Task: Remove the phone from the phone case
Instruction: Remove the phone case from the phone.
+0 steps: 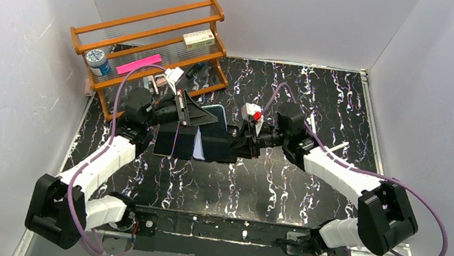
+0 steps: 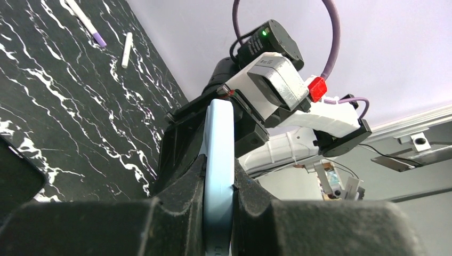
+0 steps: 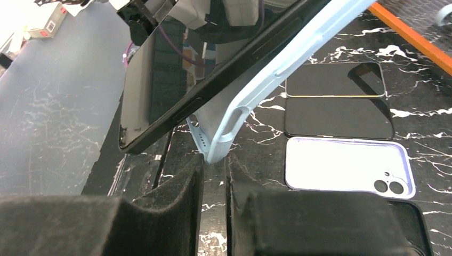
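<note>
A: Left gripper (image 2: 218,173)?
B: Clamped tight on the edge of the blue case (image 2: 218,133), held above the table (image 1: 283,183).
A: The phone (image 3: 160,80)?
B: Black, with its near end parted from the case. Its far end is hidden.
A: Right gripper (image 3: 214,168)?
B: Nearly closed, pinching a corner of the case.

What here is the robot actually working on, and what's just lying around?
In the job: phone, light blue case, left fingers, right fingers.

Lying about: dark phones or cases, lilac case, wooden rack, pens.
</note>
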